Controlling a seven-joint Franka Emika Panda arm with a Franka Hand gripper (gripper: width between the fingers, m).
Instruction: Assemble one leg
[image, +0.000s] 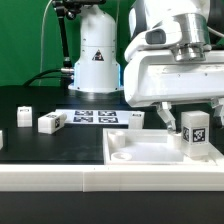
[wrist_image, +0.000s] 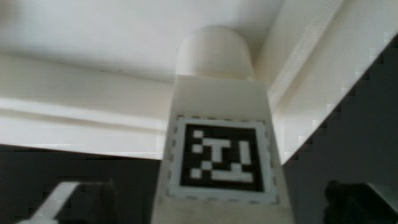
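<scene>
A white leg (image: 195, 133) with a black-and-white tag stands upright in the right near corner of the large white tray-like piece (image: 140, 152). My gripper (image: 192, 120) hangs right over it, open. In the wrist view the leg (wrist_image: 222, 130) points away between my fingers (wrist_image: 64, 205), with a dark gap showing on each side. Its rounded tip sits in a hole in the tray's white surface (wrist_image: 71, 90). Two more legs (image: 50, 122) (image: 24, 116) lie on the black table at the exterior view's left. A third shows at the left edge (image: 2, 140).
The marker board (image: 95, 116) lies flat on the table behind the tray. The arm's white base (image: 97, 55) stands at the back, with cables and a green wall behind it. A white raised border (image: 60, 180) runs along the table's near edge.
</scene>
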